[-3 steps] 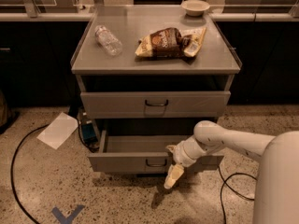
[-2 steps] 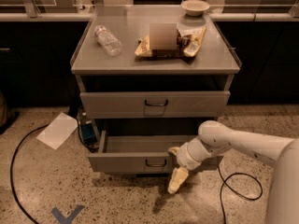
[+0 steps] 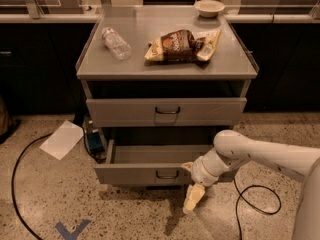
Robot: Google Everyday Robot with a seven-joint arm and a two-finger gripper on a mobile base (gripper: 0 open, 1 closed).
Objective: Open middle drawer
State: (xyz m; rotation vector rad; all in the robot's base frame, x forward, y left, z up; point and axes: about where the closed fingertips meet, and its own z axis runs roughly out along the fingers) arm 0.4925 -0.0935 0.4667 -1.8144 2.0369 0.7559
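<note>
The middle drawer (image 3: 132,174) of the grey metal cabinet stands pulled out toward me, and its grey tray (image 3: 155,154) shows inside. Its small dark wire handle (image 3: 167,174) is at the centre of the front. My gripper (image 3: 193,200) hangs on the white arm (image 3: 250,151) just below and right of the handle, in front of the drawer's front and apart from the handle, pointing down at the floor. It holds nothing that I can see. The drawer above (image 3: 125,111) is closed.
On the cabinet top (image 3: 100,66) lie a clear plastic bottle (image 3: 116,43), a brown chip bag (image 3: 177,46) and a white bowl (image 3: 209,7). On the floor are a white sheet (image 3: 62,139), a blue object (image 3: 93,140), black cables (image 3: 250,194) and a blue tape mark (image 3: 71,230).
My gripper has moved slightly up and to the right, away from the drawer handle. The drawer stays pulled out by the same amount.
</note>
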